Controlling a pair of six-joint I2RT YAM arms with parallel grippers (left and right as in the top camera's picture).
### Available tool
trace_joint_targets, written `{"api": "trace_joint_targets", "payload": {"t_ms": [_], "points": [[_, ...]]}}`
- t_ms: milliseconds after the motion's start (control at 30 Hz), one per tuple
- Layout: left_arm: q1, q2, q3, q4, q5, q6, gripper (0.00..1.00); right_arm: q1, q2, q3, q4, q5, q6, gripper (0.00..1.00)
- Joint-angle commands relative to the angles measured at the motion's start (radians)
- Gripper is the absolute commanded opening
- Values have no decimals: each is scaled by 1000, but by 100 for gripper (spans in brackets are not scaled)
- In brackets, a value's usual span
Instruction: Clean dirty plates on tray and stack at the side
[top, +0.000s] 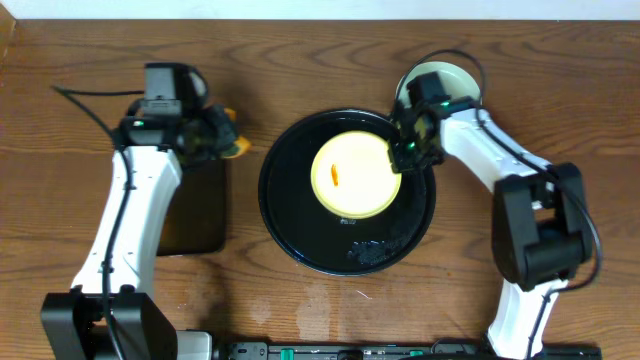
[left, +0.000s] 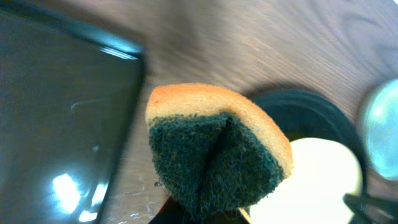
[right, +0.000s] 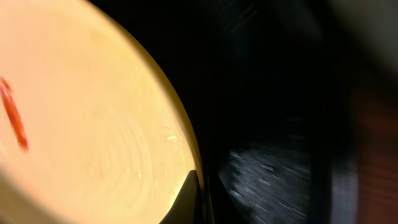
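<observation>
Yellow plate (top: 350, 175) sits centred in round black tray (top: 300, 240), orange smear (top: 336, 177) left of middle. Right fingers (right: 190, 196) are at the plate's right rim, the nearer arm. Both tips show, closed on the rim. Left fingers (top: 212, 135), well left over the tabletop (top: 300, 60), are pinched on the sponge (left: 217, 149). Mint plate (top: 448, 78) is partly hidden by the right arm (top: 490, 145).

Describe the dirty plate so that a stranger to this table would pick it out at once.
Find the large round black tray in the middle of the wooden table; the pale yellow plate lies inside it. It is the only plate on that tray. Its yellow colour and small orange smear set it apart from the pale green plate off the tray at the back right.
</observation>
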Motion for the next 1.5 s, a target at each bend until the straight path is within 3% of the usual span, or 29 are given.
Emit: {"api": "trace_joint_targets", "payload": {"t_ms": [0,333,567,667,833,1000,1133,1467], "points": [[-79,8,-5,34,37,3,8,20,22,11,-5,-26,-3,1],[-265,182,-5,193,38,-142,8,23,22,11,-11,-30,20,1],[-409,343,-5,394,85,-200,7,25,22,11,-2,-29,32,1],[-462,381,-5,446,82,-289,8,24,22,11,-11,-29,32,1],[-510,416,-5,425,15,-473,8,25,22,11,-15,-29,32,1],[-531,428,-5,348,-28,-481,8,24,22,11,-20,-22,32,1],[-521,428,-5,215,-181,-550,8,24,22,11,-20,-21,32,1],[-395,410,-3,158,-189,-566,8,24,22,11,-49,-10,32,1]]}}
